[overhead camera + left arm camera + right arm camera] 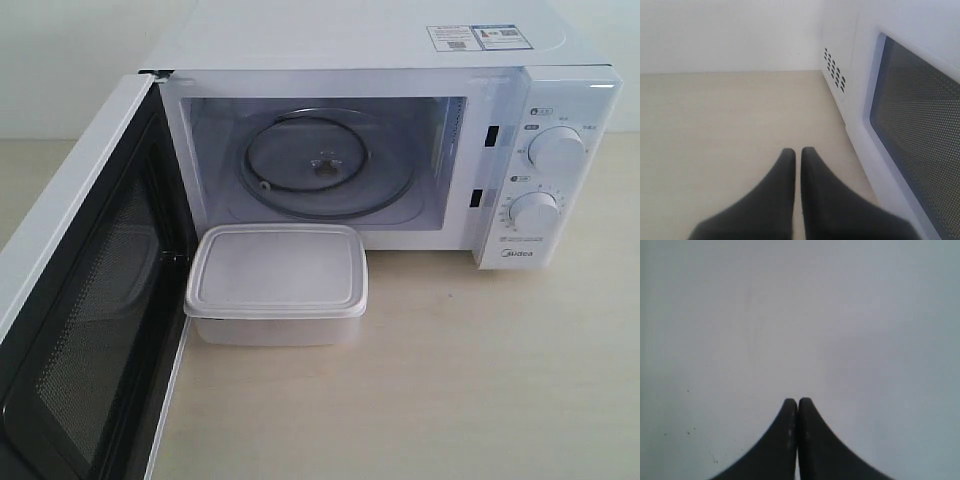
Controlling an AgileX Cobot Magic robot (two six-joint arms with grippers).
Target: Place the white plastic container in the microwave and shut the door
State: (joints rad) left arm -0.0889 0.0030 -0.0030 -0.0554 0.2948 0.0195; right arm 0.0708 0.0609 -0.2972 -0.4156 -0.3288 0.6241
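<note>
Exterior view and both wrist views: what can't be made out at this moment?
- Exterior view: what is inside the white plastic container is hidden by its opaque lid.
- Exterior view: the door runs off the left and bottom edges, so its outer end is unseen.
- Exterior view: the markings around the dials are too small to read.
- Right wrist view: the right hand faces only a pale surface, so its location is unclear.

White boxy microwave (400,60), two round dials | wide door (90,330) swung open, black mesh inner face showing | glass turntable (320,165) bare | rectangular translucent-white lidded plastic container (277,285) on beige tabletop (450,380), just before cavity.
</note>
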